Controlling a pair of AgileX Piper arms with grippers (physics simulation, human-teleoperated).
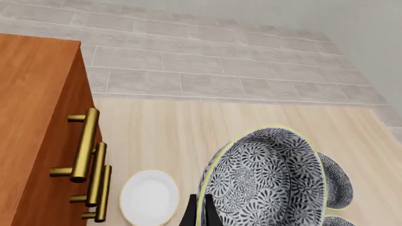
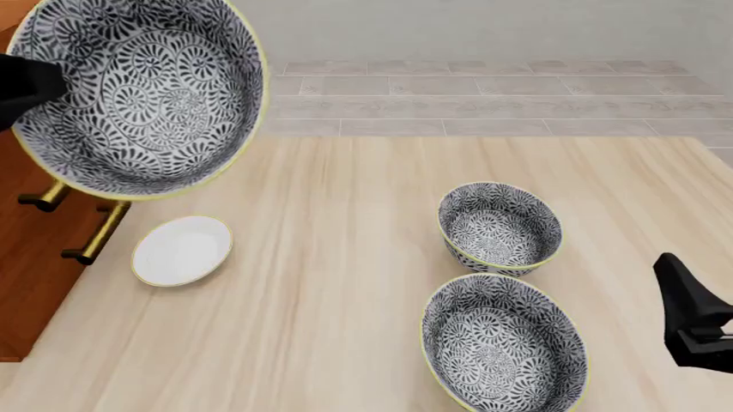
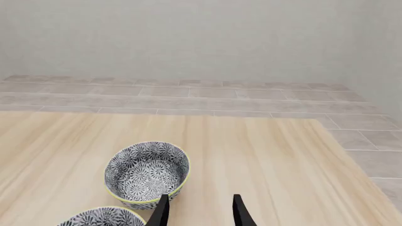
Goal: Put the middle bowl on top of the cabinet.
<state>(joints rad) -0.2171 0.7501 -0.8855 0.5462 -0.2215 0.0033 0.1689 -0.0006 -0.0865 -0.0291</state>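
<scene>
The left hand [image 1: 199, 214] is clamped on the rim of the middle bowl [image 2: 137, 90], its dark fingers pinching the yellow-green edge, as the left wrist view shows. The bowl hangs in the air, tilted with its patterned inside toward the front camera, well above the counter [image 2: 343, 283] and at the edge of the cabinet [image 2: 29, 283]. This looks like the carry step: the bowl is lifted but not yet set down. The next move, as I judge it, calls for bringing the bowl fully over the cabinet's flat top, levelling it, lowering until it sits, and only then letting go; a tilted release near the edge could let it slide off.

The held bowl is empty. On the counter below, near the cabinet's brass handles [image 1: 84, 146], lies a small white saucer [image 2: 182, 249], also empty. Further right stand two other patterned bowls, the far one [image 2: 500, 227] and the near one [image 2: 504, 348], close together, both upright with nothing in them.

The right hand [image 3: 199, 209] hovers low near those two bowls, fingers apart and holding nothing.
</scene>
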